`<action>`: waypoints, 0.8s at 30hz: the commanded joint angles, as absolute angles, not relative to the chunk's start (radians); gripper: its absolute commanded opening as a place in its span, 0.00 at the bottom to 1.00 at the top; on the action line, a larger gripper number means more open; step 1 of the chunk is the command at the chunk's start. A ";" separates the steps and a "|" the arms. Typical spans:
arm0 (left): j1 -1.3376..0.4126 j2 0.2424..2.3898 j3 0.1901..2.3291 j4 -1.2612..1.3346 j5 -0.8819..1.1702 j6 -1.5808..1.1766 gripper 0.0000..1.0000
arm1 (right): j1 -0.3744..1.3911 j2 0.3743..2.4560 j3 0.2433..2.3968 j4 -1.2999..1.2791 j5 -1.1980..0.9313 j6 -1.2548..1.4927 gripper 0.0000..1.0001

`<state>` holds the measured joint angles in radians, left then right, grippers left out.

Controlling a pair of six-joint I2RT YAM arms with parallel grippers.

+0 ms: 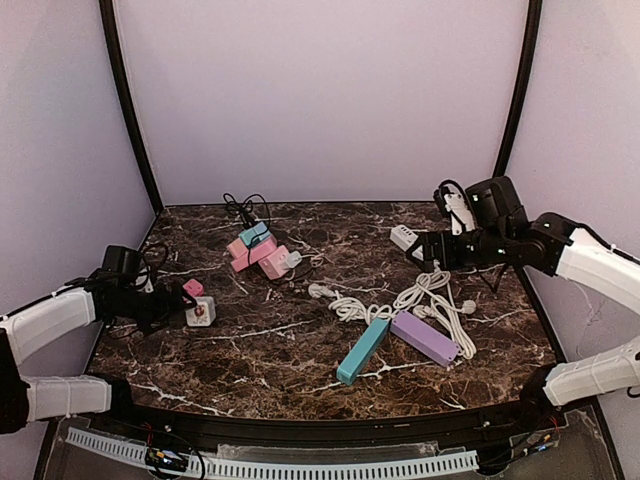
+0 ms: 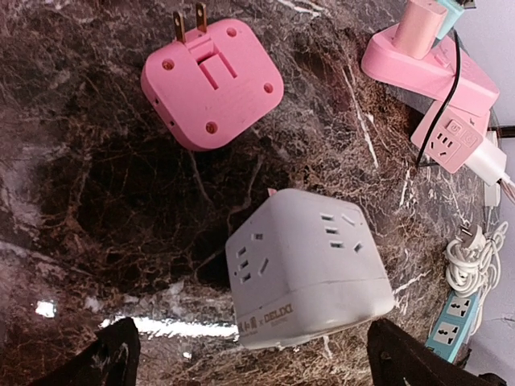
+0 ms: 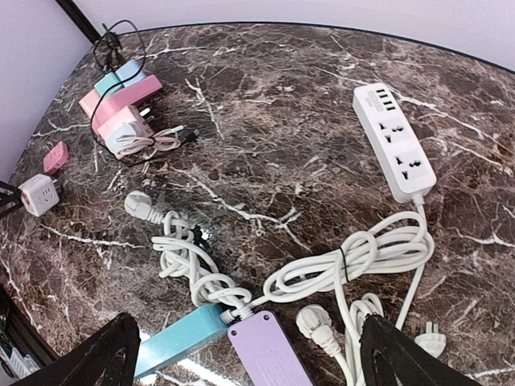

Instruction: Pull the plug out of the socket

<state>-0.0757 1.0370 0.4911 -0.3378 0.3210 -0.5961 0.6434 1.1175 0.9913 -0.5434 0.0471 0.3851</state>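
Note:
A white cube socket [image 1: 200,313] stands on the marble table at the left. A pink plug adapter [image 1: 193,288] lies just behind it, apart from it. In the left wrist view the adapter [image 2: 212,84] lies on its face with both bare prongs showing, and the cube [image 2: 310,269] has empty outlets. My left gripper [image 1: 165,308] is open and empty, its fingers [image 2: 113,358] spread wide just short of the cube. My right gripper [image 1: 425,245] is open and empty, hovering above the coiled cords [image 3: 354,257] at the right.
A pile of pink and teal sockets [image 1: 258,250] with black cable lies at the back. A teal strip [image 1: 362,350], a purple strip [image 1: 425,338] and a white strip [image 1: 405,237] with tangled white cords lie at the centre right.

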 commanded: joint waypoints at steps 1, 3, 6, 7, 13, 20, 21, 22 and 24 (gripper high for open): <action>-0.069 0.969 0.580 -0.460 0.244 -0.519 0.99 | 0.718 1.169 1.058 -0.497 0.078 0.355 0.95; -0.069 0.967 0.632 -0.483 0.270 -0.471 0.99 | 0.755 1.208 1.082 -0.475 0.069 0.344 0.95; -0.071 0.996 0.716 -0.500 0.350 -0.412 0.99 | 0.800 1.290 1.135 -0.441 0.049 0.322 0.95; -0.071 1.007 0.729 -0.499 0.366 -0.406 0.99 | 0.812 1.326 1.162 -0.438 0.043 0.312 0.95; -0.077 1.103 0.864 -0.500 0.523 -0.297 0.98 | 0.867 1.577 1.360 -0.438 -0.029 0.244 0.95; -0.083 1.136 0.949 -0.502 0.533 -0.123 0.98 | 0.906 1.817 1.561 -0.434 -0.070 0.190 0.95; -0.083 1.134 0.944 -0.489 0.532 -0.109 0.98 | 0.906 1.846 1.587 -0.436 -0.077 0.182 0.95; -0.084 1.133 0.929 -0.481 0.531 -0.104 0.98 | 0.906 1.875 1.617 -0.439 -0.084 0.173 0.95; -0.085 1.131 0.894 -0.455 0.535 -0.094 0.98 | 0.905 1.929 1.673 -0.448 -0.089 0.152 0.95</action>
<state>-0.0788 1.1404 0.9329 -0.4683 0.5110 -0.1753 0.8982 1.8523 1.5772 -0.4576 -0.0544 0.2081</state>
